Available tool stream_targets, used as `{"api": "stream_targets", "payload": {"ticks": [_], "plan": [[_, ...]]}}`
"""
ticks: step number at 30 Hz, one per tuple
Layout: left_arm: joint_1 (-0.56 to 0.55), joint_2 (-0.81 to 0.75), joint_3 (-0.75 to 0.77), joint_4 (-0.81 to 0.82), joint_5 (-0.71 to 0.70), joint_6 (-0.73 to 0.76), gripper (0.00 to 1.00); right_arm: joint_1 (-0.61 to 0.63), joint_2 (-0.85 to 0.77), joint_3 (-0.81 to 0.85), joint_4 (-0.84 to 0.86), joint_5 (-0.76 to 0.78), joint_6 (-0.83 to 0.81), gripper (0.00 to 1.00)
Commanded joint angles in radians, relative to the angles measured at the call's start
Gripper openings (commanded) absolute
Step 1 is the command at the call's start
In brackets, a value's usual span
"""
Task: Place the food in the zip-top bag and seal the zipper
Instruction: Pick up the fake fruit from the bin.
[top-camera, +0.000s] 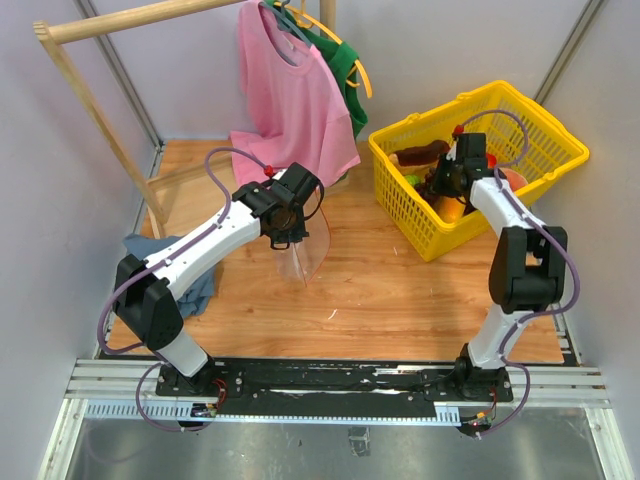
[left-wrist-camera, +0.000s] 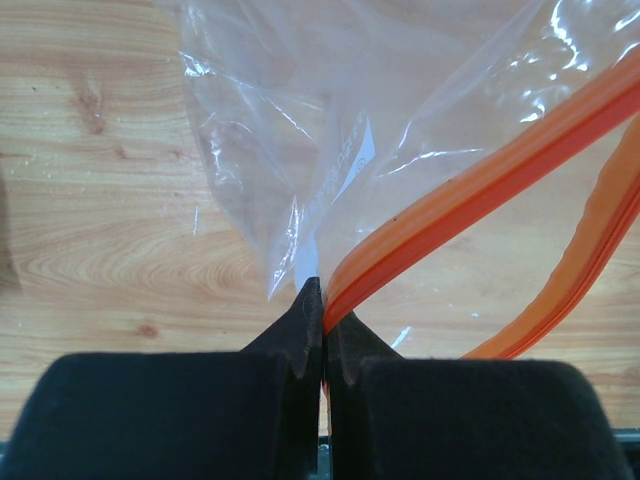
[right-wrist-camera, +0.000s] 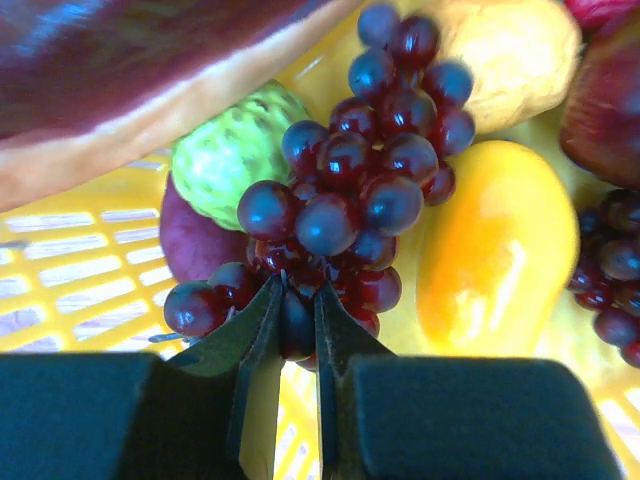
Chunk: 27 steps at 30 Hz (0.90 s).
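Observation:
My left gripper is shut on the orange zipper of the clear zip-top bag. The bag hangs from it above the wooden table, its mouth apart with a second orange strip at the right. My right gripper reaches into the yellow basket. Its jaws pinch one berry at the bottom of a dark purple bunch of grapes. Around the bunch lie a bumpy green fruit, an orange-yellow fruit, a pale yellow one and a second grape bunch.
The yellow mesh basket stands at the back right of the table. A wooden rack holds a pink shirt with a green one behind it at the back. A blue-grey cloth lies at the left, beside the left arm.

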<state>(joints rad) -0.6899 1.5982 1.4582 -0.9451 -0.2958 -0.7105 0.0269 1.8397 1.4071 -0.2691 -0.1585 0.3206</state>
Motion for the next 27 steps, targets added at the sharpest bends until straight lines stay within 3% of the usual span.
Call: {"api": "stream_targets", "payload": {"ticks": [1,14,27], "plan": [[-0.003,-0.017,0.020,-0.007,-0.015,0.003,0.00,-0.005,-0.131,-0.037,0.003,0.015,-0.042,0.01],[-0.004,-0.045,0.011,0.012,0.037,-0.018,0.00,0.030,-0.461,-0.142,0.100,0.164,-0.118,0.01],[-0.003,-0.058,-0.001,0.028,0.062,-0.029,0.00,0.050,-0.557,-0.106,0.126,0.014,-0.136,0.01]]}}
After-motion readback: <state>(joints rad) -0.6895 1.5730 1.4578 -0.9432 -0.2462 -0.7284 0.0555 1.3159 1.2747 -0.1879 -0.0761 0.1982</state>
